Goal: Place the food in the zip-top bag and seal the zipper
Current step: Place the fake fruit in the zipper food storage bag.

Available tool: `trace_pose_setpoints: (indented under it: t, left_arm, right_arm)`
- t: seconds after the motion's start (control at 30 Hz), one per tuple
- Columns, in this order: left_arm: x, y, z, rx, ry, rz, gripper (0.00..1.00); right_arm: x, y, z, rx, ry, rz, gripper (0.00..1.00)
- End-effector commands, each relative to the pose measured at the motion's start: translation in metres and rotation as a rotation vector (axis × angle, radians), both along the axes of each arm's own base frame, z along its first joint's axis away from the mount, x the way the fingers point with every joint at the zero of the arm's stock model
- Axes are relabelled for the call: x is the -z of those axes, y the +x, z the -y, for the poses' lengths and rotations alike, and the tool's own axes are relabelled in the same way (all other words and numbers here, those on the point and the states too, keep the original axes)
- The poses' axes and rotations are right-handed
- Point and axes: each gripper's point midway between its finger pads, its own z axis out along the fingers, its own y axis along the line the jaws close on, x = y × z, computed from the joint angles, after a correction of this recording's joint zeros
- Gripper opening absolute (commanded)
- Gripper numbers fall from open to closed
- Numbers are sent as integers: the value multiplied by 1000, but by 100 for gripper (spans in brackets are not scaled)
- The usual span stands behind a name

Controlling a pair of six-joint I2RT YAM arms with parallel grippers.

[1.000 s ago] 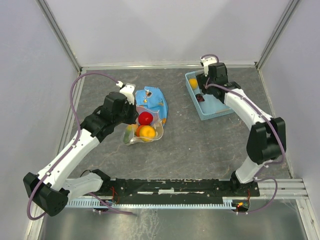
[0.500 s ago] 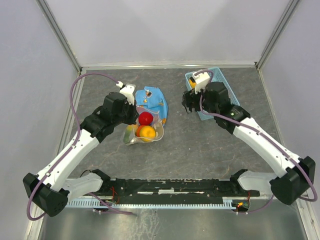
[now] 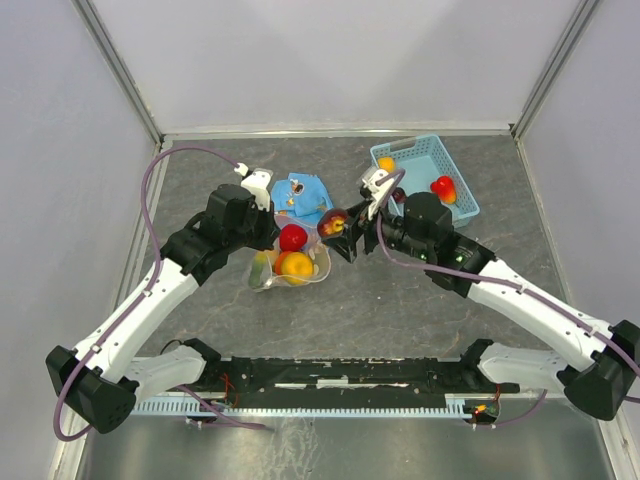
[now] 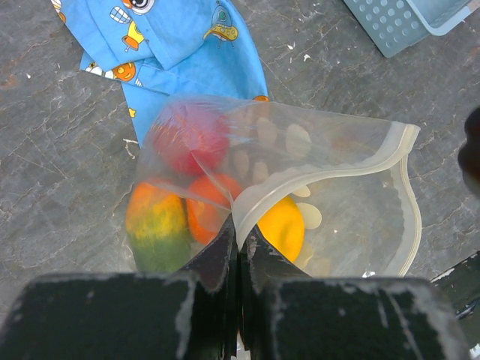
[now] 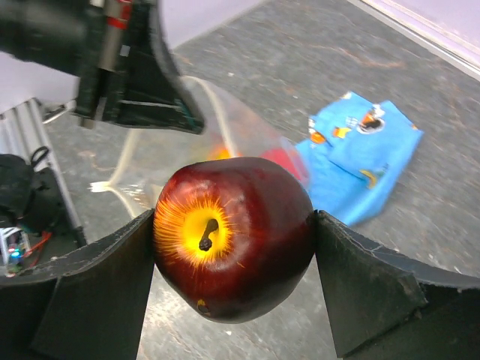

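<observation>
Left gripper point(image 4: 238, 249) had its jaws squeezed right together on the rim of the zip-top bag point(image 4: 341, 202), pinching the plastic at the zipper point(image 4: 322, 178) and holding that edge up so the mouth gaped. Right gripper point(image 5: 232, 247) had its jaws spread wide around a dark maroon apple point(image 5: 232, 236), one finger pressed on each side. It hung in the air just beside the bag, between the bag and the light blue basket point(image 3: 418, 160). The table point(image 3: 380, 300) was a dark grey, stone-looking slab with scuffs, boxed in by plain pale walls. A blue cartoon-print cloth point(image 4: 180, 45) lay flat, touching the bag's far end. The bag lay on the table, and in the left wrist view its mouth faced the right, with the white strip curving around the opening. I couldn't call its long axis for sure since it was all slumped. Inside were a red fruit point(image 4: 187, 135), a green-orange one point(image 4: 154, 225), an orange one point(image 4: 204, 217) and a yellow one point(image 4: 281, 225), bunched up together. The apple's stem pointed straight at the right wrist camera. A yellow fruit point(image 3: 386, 163) and a red fruit point(image 3: 443, 187) sat in the basket.
</observation>
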Motion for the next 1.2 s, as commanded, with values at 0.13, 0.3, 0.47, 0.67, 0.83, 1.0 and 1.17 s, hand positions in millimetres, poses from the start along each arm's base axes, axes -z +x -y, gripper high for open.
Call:
trace_pose_setpoints:
  t: [0.13, 0.3, 0.47, 0.67, 0.83, 1.0, 1.17]
  left_arm:
    - [-12, 3, 5, 40, -18, 51, 3]
    - [-12, 3, 6, 45, -23, 51, 3]
    - [-14, 2, 6, 46, -26, 57, 3]
    - [-15, 1, 7, 55, -33, 57, 3]
    - [-15, -1, 9, 65, -38, 55, 3]
    - [-15, -1, 10, 71, -41, 53, 3]
    - [-15, -3, 13, 87, -49, 50, 3]
  right_arm:
    - [-58, -50, -46, -261, 219, 153, 41]
    - [-41, -53, -76, -344, 210, 131, 41]
    - [-15, -41, -95, -344, 176, 104, 41]
    - [15, -16, -98, -256, 101, 117, 41]
    - [36, 2, -101, -193, 52, 127, 41]
    - [55, 14, -102, -151, 19, 132, 42]
    - [63, 24, -104, -112, 25, 160, 43]
